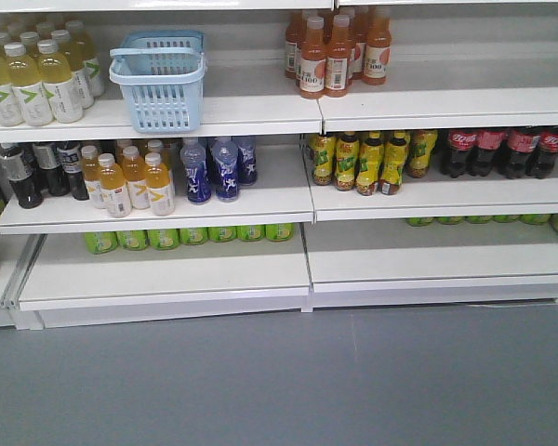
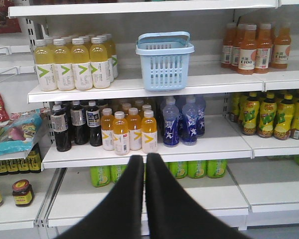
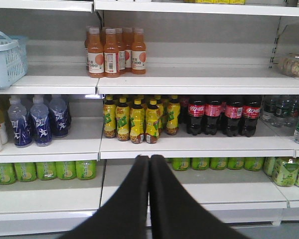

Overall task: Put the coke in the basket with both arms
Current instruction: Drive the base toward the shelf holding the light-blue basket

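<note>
Bottom centre of each wrist view: left gripper (image 2: 144,158) and right gripper (image 3: 149,159), both pinched fully together, holding nothing. Upper left of front view: basket (image 1: 163,102) on white shelf (image 1: 260,113).

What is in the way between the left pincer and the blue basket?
Nothing visible. The basket stands at the front edge of its shelf, with open air between it and the shut left pincer. The pale yellow bottles stand off to its side.
</note>
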